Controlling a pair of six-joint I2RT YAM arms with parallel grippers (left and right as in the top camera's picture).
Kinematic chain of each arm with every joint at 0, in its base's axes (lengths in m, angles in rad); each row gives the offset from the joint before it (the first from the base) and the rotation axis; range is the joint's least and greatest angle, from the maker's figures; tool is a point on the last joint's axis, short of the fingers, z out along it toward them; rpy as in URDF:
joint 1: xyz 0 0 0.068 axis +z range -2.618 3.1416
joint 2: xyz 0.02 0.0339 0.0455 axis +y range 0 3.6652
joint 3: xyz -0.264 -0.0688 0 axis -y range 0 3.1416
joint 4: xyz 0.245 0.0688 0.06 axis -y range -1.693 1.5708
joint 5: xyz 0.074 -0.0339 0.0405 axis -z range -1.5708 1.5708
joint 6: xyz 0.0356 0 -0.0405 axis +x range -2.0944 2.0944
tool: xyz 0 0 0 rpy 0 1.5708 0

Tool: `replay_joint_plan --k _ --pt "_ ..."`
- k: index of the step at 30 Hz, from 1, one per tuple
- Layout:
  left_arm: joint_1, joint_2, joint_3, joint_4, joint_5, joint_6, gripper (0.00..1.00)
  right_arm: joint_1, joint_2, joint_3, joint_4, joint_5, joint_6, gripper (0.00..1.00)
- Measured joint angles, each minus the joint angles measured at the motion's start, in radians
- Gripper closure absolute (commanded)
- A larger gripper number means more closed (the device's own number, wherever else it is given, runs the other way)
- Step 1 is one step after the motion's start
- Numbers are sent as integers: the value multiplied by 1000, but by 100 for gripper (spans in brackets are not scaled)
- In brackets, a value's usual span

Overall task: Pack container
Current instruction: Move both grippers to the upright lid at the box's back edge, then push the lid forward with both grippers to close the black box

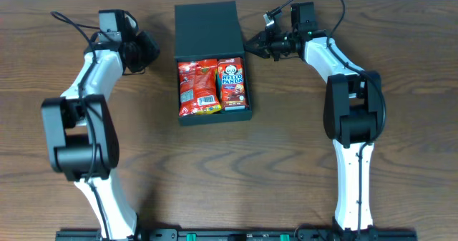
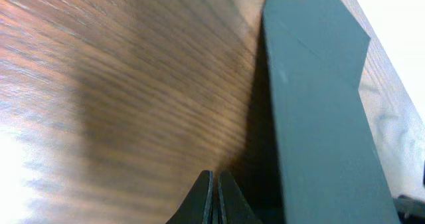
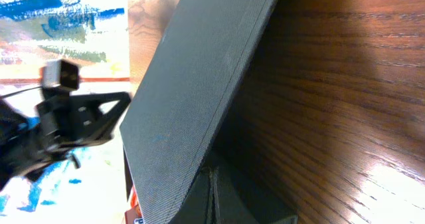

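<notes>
The container (image 1: 215, 118) is a dark square box in the middle of the table. Its hinged lid (image 1: 206, 28) is open at the far side and appears tilted up. Inside lie a red snack pack (image 1: 197, 87) and a Hello Panda pack (image 1: 232, 84) side by side. My left gripper (image 1: 148, 51) is shut and empty, left of the lid with a gap of table between. In the left wrist view its tips (image 2: 215, 184) point along the lid (image 2: 319, 104). My right gripper (image 1: 252, 48) is shut, its tips (image 3: 211, 174) right at the lid's right edge (image 3: 192, 91), just under it.
The wooden table (image 1: 401, 26) extends on all sides of the box. Both arm bases stand at the near edge, and cables loop over each wrist at the far side. The left arm (image 3: 73, 117) shows beyond the lid in the right wrist view.
</notes>
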Motion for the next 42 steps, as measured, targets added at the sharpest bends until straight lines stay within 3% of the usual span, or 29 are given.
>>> replay_joint_plan --k 10,28,42 --pt "-14 131 -4 134 106 -123 94 1 0 0 -37 -11 -13 99" --pt "-51 131 -3 184 161 -148 94 23 0 0 -168 -25 -112 99" --pt "-41 131 -4 264 178 -148 94 20 6 -2 -49 -87 -138 99"
